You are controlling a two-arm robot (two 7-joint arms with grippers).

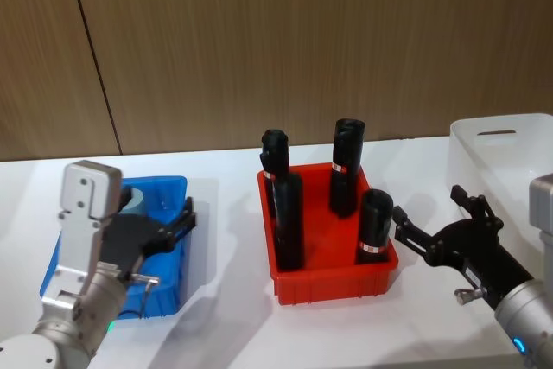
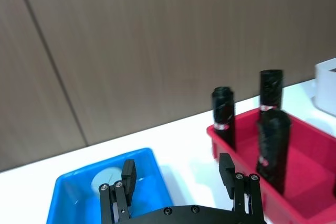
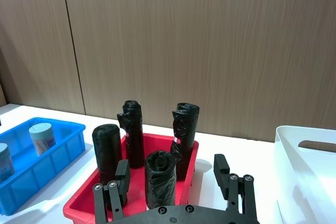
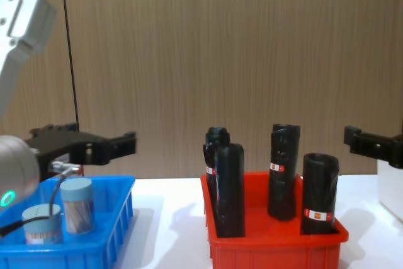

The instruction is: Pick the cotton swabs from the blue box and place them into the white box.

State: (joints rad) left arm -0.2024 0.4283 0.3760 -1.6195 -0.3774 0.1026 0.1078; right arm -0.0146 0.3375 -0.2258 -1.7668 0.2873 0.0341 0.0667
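Two cotton swabs (image 4: pixel 77 206) (image 4: pixel 43 223) stand upright in the blue box (image 4: pixel 116 231) at the table's left; they are clear cylinders with pale blue-grey lids. One swab container stands just beyond the left gripper's fingers. My left gripper (image 1: pixel 177 226) (image 2: pixel 177 170) hovers open above the blue box, holding nothing. My right gripper (image 1: pixel 428 206) (image 3: pixel 171 171) hangs open and empty between the red bin and the white box (image 1: pixel 510 149) at the far right. The right wrist view shows the cotton swabs (image 3: pixel 42 137), the blue box (image 3: pixel 58 148) and the white box (image 3: pixel 302 166).
A red bin (image 1: pixel 333 278) in the middle of the table holds several tall black rolls (image 1: pixel 375 224) with red-white labels, standing between the two boxes. A wooden wall rises behind the white table.
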